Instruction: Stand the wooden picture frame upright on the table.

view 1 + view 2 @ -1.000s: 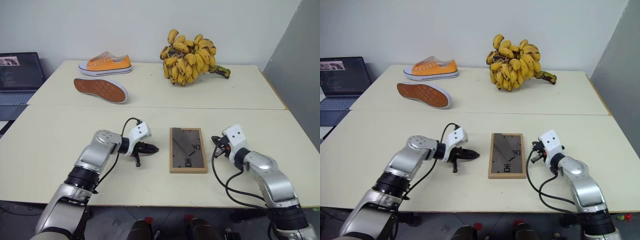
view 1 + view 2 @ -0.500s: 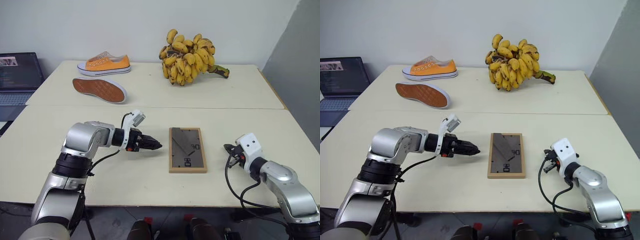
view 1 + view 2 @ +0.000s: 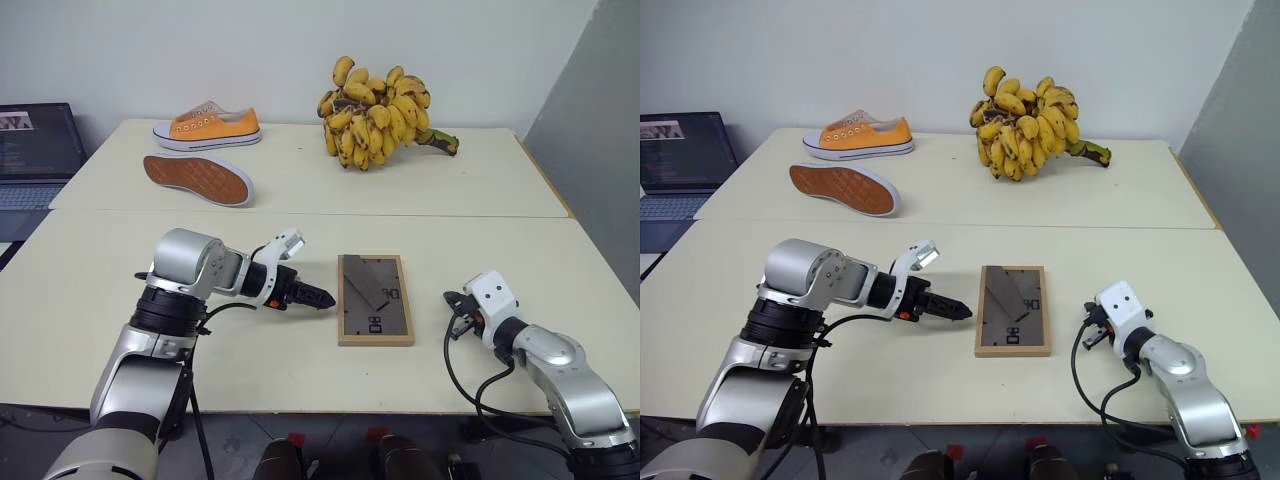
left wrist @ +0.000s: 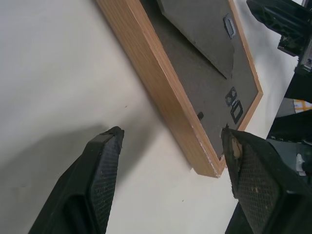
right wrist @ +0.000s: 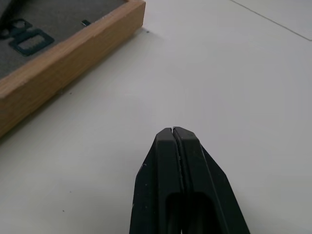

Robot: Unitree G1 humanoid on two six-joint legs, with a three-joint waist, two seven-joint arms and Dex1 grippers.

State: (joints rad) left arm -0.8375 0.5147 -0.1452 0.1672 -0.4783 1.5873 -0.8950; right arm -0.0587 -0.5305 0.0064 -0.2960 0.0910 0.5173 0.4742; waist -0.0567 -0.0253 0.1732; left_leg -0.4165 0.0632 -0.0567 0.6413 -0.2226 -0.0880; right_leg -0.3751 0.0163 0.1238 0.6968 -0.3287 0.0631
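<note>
A: Where is the wooden picture frame at this moment?

B: It lies flat on the near slab of the surface, back side up, between the two arms. I see the dark grey back with the stand flap and some black marks. The picture side is turned down, so it is hidden.

A: And the jaws?

B: The left gripper has its jaws spread wide and holds nothing. It points toward the left long edge of the frame, just beside it. In the left wrist view one finger is over the bare surface and the other is over the frame's near corner. The right gripper has its jaws pressed together, empty, near the right edge of the frame but apart from it.

A: So which step is this?

B: I judge it is the approach, before any grasp. The frame is not yet lifted. Next, I think the left jaws must close over the wooden edge and tip the frame up, and the stand flap must swing out to support it.

A: What is hard to see?

B: Whether the flap is loose or folded tight I cannot tell, and whether the left fingers touch the surface is also unclear.
</note>
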